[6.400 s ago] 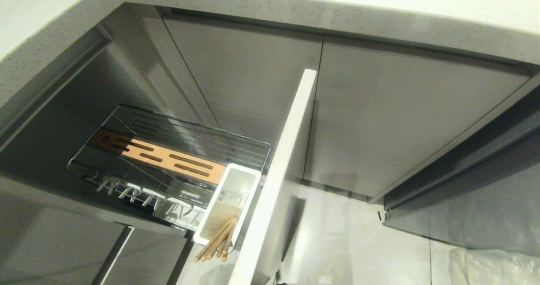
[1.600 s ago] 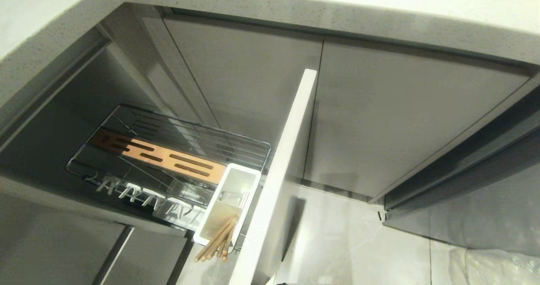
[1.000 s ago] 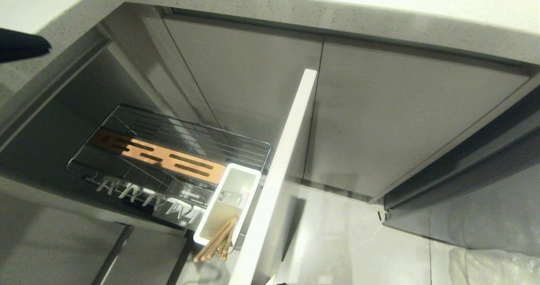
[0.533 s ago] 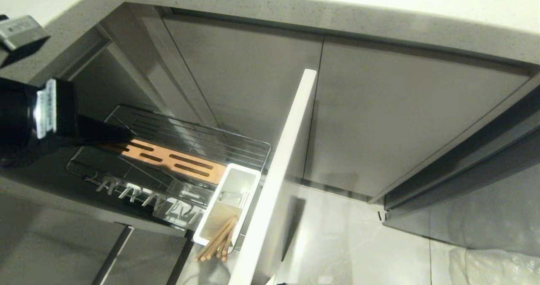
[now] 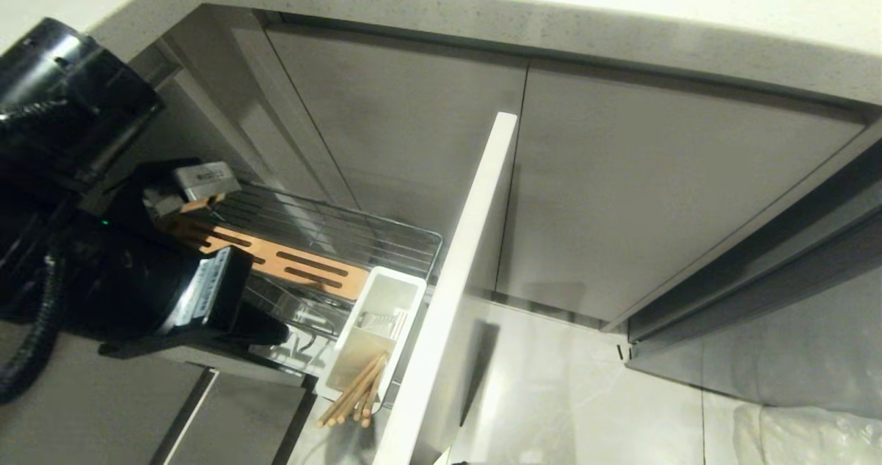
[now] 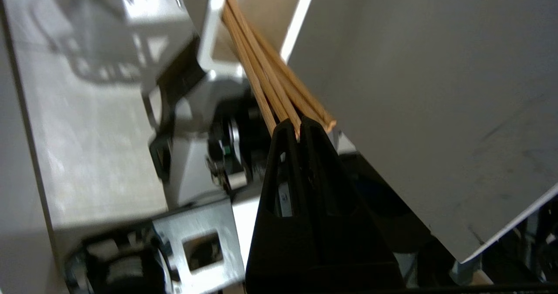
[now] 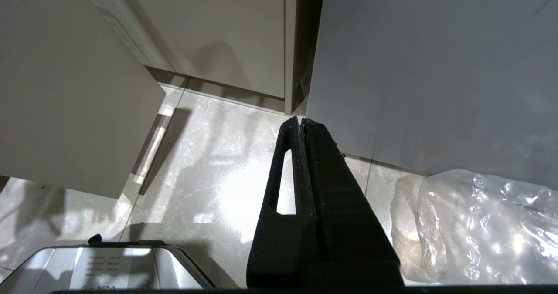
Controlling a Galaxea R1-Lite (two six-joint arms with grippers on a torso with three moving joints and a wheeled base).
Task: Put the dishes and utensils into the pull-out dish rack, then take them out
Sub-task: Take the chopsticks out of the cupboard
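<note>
You are bringing the left gripper [image 6: 298, 122], pressed shut and empty, toward the jutting chopsticks [image 5: 355, 396] leaning in the white utensil caddy [image 5: 372, 337] at the pull-out dish rack's [image 5: 331, 244] near right corner, likely to unload them. Half a second ago your arm was farther left over the rack; the right gripper [image 7: 301, 122] is hanging closed above the floor.

Glossy black left arm [image 5: 103, 272] with a ribbed black cable, white printed label and tiny green light; matte black tapered fingers [image 6: 301, 185]
</note>
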